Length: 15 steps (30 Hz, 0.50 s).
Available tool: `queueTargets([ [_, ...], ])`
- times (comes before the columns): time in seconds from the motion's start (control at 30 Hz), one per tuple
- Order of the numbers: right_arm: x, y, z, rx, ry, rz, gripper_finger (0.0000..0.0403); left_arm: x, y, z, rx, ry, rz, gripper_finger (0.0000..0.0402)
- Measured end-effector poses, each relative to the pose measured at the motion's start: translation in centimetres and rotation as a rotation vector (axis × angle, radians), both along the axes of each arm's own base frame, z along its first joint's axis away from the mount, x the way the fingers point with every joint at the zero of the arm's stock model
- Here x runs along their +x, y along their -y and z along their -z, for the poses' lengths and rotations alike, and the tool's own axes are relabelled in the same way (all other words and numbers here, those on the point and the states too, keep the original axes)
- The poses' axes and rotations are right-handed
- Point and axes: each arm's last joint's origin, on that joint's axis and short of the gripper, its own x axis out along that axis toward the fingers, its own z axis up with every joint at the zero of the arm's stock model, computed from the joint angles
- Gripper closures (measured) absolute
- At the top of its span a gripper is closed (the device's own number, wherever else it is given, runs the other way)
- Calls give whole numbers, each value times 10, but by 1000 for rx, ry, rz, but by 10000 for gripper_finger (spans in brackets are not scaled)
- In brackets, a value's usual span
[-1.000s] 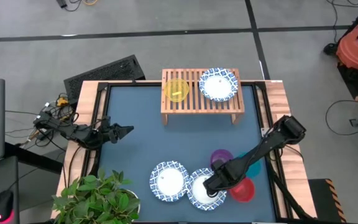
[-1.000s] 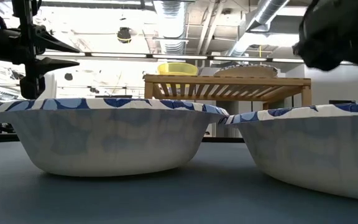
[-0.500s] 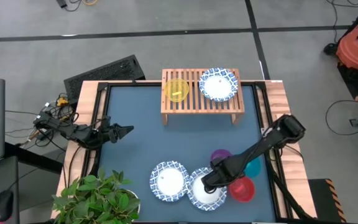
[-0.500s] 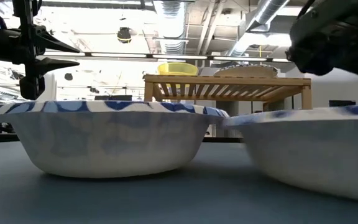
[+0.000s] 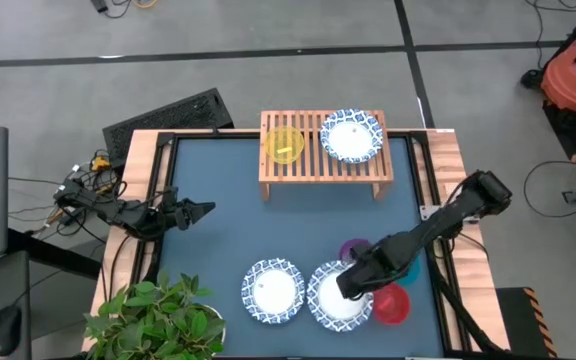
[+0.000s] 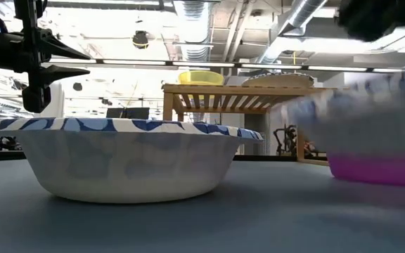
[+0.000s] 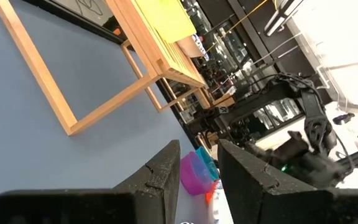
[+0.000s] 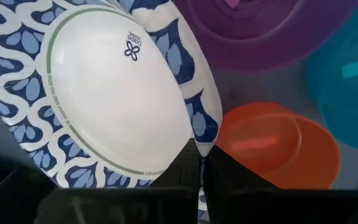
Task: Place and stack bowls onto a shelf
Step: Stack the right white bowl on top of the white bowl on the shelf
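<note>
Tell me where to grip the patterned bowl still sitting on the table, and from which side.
Grip the patterned bowl by its thin flared rim, one finger inside and one outside. It sits upright with the rim standing clear of the table. Probably come from its left or far edge, since the right gripper holds the lifted bowl close on its right.

The right gripper (image 5: 349,285) pinches shut low over the table's near side; the left gripper (image 5: 206,209) (waiting left) seems slightly parted.

blue-and-white patterned bowl (image 8: 98,93), purple bowl (image 8: 260,31), red bowl (image 8: 278,146), teal bowl (image 8: 350,87).
</note>
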Motion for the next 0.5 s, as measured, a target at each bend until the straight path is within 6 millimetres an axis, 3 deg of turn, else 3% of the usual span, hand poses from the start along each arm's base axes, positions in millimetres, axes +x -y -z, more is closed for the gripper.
queueTargets([
  [0.27,-31,23,-60,-21,279,41,380,0,0,0,-1,0,0,308],
  [0.5,-64,74,-112,-191,614,217,379,0,0,0,-2,1,0,308],
])
